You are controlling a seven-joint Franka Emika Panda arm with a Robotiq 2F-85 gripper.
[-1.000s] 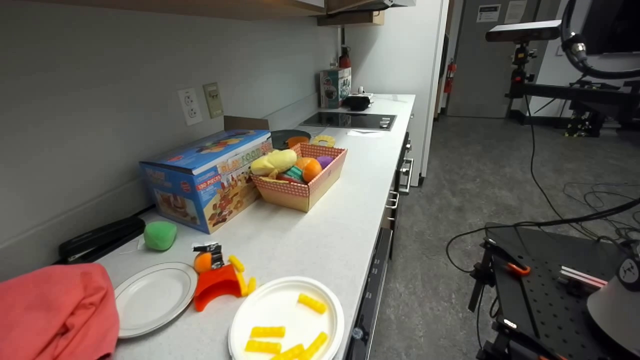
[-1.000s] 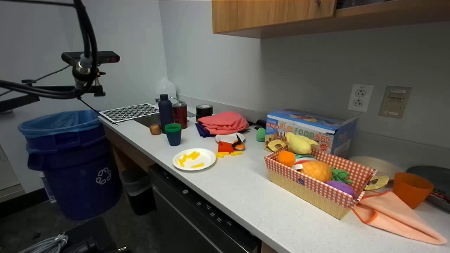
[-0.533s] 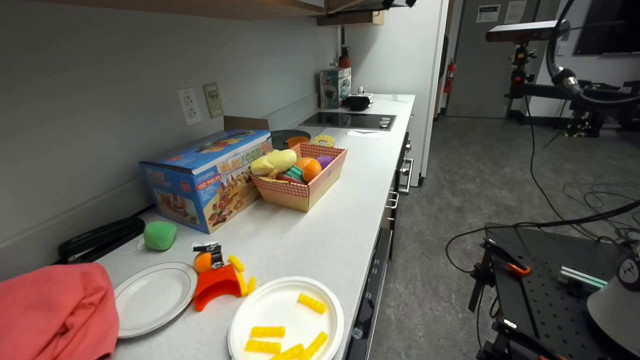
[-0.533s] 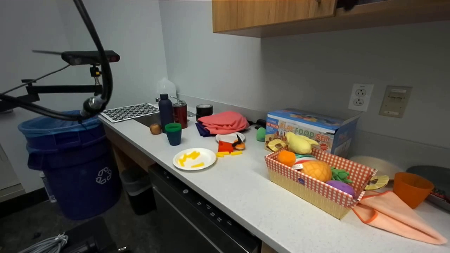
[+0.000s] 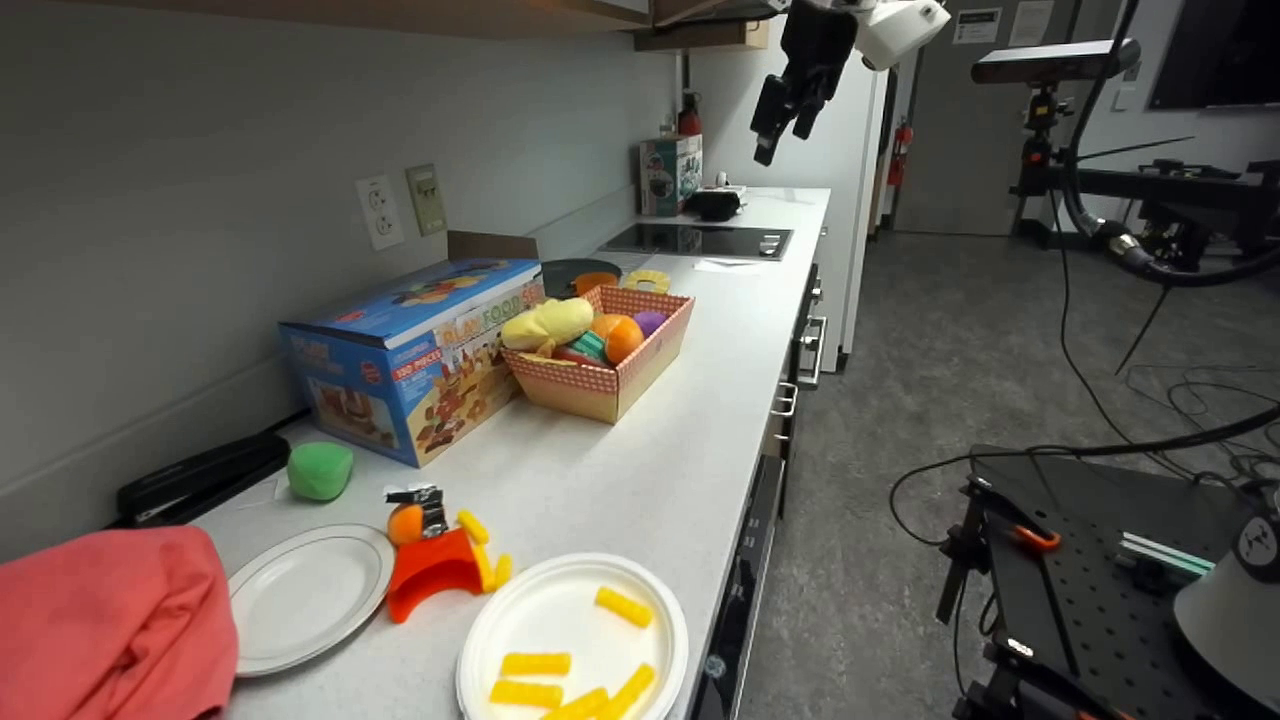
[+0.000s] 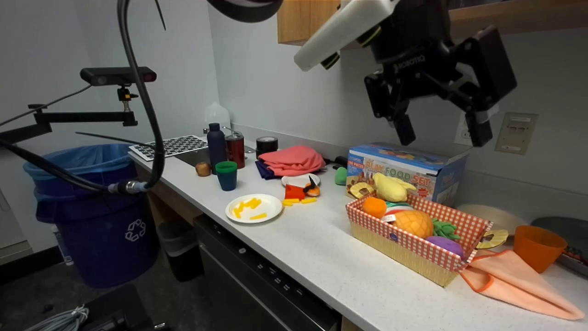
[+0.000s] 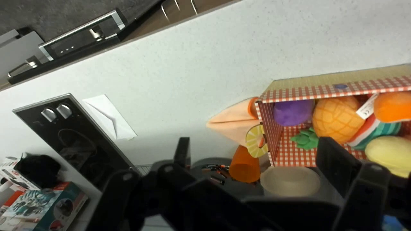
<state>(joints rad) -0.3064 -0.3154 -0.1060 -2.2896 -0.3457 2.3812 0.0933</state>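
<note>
The claw point(image 6: 443, 129) hangs in the air, angled downward and spread wide with only air in its gap, well above the surface point(image 6: 294, 257). The nearest thing below is the gingham-lined basket point(image 7: 305, 93), upright on the surface and well apart from the claw. Its long axis runs along the surface, roughly in line with the front edge; in the wrist view that axis lies nearly level and one short end faces left, toward the side with the cooktop point(image 7: 77, 138).

Inside, the plush pineapple point(image 7: 335, 118) lies on its side. Its green crown point(image 7: 306, 138) points down and left in the wrist view; in an exterior view the same crown point(image 6: 444, 228) points right. Around it are a purple plush point(image 7: 292, 112) at the cooktop end, an orange plush point(image 7: 393, 107) toward the opposite end, and a yellow plush point(image 6: 390, 187) rising above the rim near the play food box point(image 6: 399, 172).

Just off the short end lie a toy pineapple slice point(image 7: 256, 141) and a peach cloth point(image 6: 519, 280), its tip pointing away from the basket, with an orange cup point(image 7: 245, 166) near them. The wrist view shows most of a pale bowl point(image 7: 290, 183); in an exterior view the basket hides part of it.

Farther out, both exterior views show a round white plate point(image 5: 570, 620) bearing yellow toy fries point(image 5: 535, 663). A dark blue bottle point(image 6: 217, 147) stands in an exterior view alone.
</note>
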